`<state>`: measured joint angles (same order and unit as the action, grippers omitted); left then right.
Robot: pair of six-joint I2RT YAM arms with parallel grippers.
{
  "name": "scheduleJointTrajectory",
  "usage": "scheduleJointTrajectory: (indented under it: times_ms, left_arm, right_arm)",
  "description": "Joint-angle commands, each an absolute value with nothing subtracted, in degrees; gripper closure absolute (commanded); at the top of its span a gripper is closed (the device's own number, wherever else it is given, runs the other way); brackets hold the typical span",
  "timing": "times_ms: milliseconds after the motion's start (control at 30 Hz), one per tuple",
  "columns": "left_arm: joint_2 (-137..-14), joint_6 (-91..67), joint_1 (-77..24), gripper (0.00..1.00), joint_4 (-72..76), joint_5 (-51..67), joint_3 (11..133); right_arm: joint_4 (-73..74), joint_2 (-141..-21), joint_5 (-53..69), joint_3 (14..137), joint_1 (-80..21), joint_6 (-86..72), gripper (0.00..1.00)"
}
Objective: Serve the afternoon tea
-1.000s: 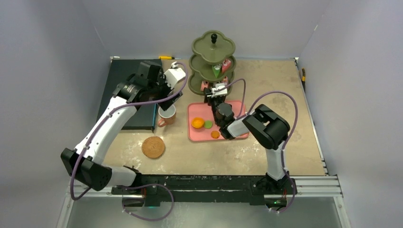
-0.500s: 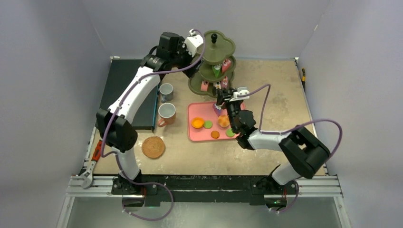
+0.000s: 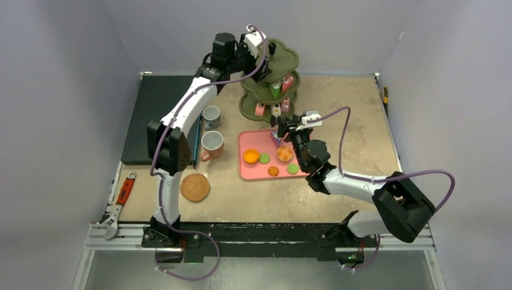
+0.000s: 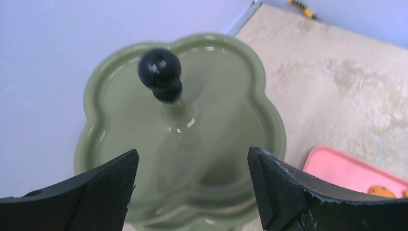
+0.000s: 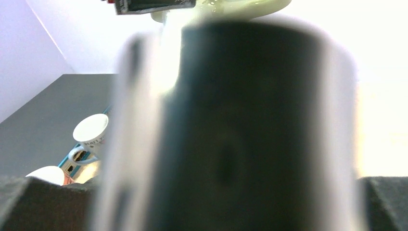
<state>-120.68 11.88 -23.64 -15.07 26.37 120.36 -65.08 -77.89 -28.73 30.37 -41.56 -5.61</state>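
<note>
My left gripper (image 3: 256, 51) stands open above the top tier of the green three-tier stand (image 3: 290, 60). In the left wrist view its jaws (image 4: 192, 192) straddle the empty top plate below the black knob (image 4: 160, 72). Cake slices (image 3: 276, 89) sit on the lower tiers. My right gripper (image 3: 282, 128) hovers at the back edge of the pink tray (image 3: 244, 172), shut on the black tongs (image 5: 240, 134), which blur across its wrist view. Orange rounds (image 3: 251, 156) and green rounds (image 3: 264, 158) lie on the tray. The grey mug (image 3: 211, 116) and the orange mug (image 3: 212, 145) stand to its left.
A black mat (image 3: 151, 115) covers the back left of the table. A round cork coaster (image 3: 194, 186) lies in front of the orange mug. A red-handled wrench (image 3: 121, 199) lies at the near left edge, and a yellow tool (image 3: 386, 93) at the right edge.
My left arm has swung from over the mugs up to the stand's top tier, and its jaws have narrowed a little. My right arm has stretched out, carrying its gripper slightly right.
</note>
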Motion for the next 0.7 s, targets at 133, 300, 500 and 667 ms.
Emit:
scheduleJointTrajectory:
  times_ms: [133,300,500,667]
  left_arm:
    - [-130.1,0.5,-20.5,0.21,-1.0,36.5,131.6]
    - [-132.8,-5.8,-19.4,0.25,9.6,40.9,131.1]
    - [-137.3,-11.8,-18.5,0.28,18.9,44.7,133.5]
    - [-140.3,-12.2,-18.7,0.30,18.6,48.7,136.6]
  right_arm:
    - [-63.3,-73.2,-27.5,28.6,-41.7,-8.6,0.44]
    - [-62.5,-72.0,-27.4,27.9,-41.6,-9.4,0.44]
    - [-61.9,-71.0,-26.8,27.9,-41.6,-10.1,0.44]
    - [-61.5,-70.2,-27.0,27.5,-41.6,-10.2,0.44]
